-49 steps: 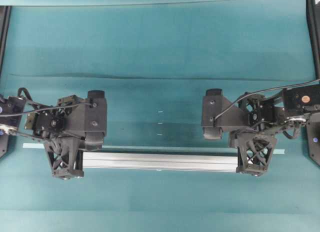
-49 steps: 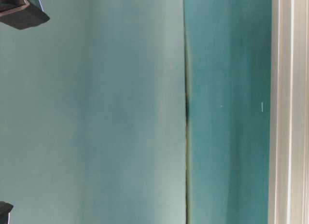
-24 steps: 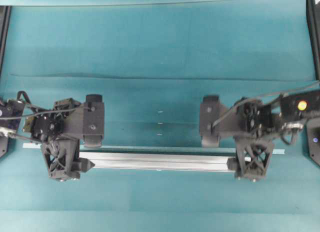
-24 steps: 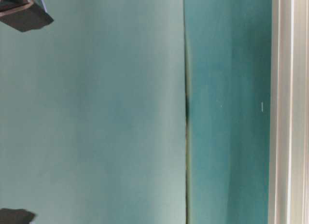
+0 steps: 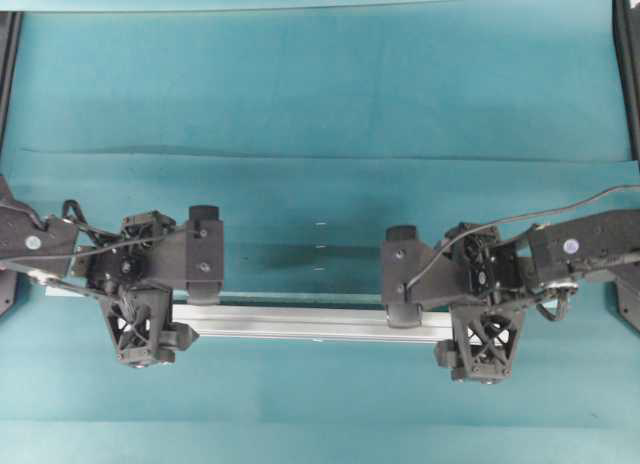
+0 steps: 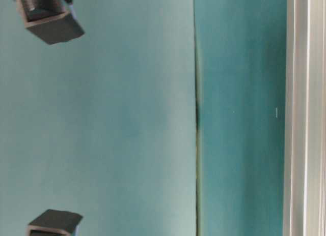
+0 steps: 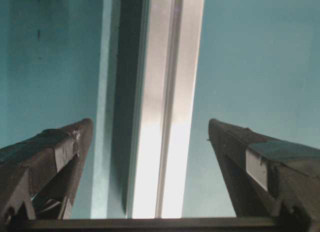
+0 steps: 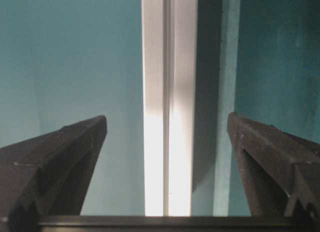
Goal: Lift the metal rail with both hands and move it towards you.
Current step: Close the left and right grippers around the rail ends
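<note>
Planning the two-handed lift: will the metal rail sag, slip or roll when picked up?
The metal rail looks like a straight grooved extrusion, so probably stiff, no sag. Its bright smooth faces may slip in a light pinch. Flat sides suggest it won't roll. Left hand and right hand straddle it, open.

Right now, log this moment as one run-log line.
stage: pre-grasp | metal rail: on table | left gripper: open, straddling rail | right gripper: open, straddling rail | lift: not started

the metal rail (image 7: 167, 117) runs top to bottom through the frame's middle, between the left gripper (image 7: 150, 142) jaws, spread wide at lower left and right.
</note>
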`<move>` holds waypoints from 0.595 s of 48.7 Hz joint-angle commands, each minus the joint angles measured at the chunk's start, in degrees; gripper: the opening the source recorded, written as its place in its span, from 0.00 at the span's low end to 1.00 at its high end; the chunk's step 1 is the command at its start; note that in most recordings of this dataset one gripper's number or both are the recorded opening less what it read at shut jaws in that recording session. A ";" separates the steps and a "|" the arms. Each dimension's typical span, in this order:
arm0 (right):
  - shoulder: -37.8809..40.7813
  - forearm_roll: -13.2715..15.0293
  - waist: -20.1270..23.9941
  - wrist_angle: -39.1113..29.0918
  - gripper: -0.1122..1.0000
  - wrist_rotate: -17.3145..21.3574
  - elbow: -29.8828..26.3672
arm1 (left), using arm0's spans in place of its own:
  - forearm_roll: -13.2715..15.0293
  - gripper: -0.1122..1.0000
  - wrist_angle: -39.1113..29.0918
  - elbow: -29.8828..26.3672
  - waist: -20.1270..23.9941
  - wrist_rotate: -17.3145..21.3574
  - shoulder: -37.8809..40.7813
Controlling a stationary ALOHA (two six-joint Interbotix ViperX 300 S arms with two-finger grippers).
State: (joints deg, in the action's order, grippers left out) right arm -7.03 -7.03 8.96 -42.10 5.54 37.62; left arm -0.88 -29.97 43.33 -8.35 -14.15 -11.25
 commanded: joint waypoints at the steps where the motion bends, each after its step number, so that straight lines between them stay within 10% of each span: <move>1: 0.53 0.00 0.35 1.14 1.00 0.00 0.44 | -0.09 0.99 1.49 0.18 -0.09 0.09 0.35; 29: 3.60 0.18 0.26 9.05 1.00 -0.18 5.01 | -0.09 0.99 9.67 3.96 -0.18 0.18 4.57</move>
State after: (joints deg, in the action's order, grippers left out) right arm -4.57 -7.03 9.14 -34.45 5.45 42.28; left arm -0.88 -21.45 47.37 -8.35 -14.15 -6.94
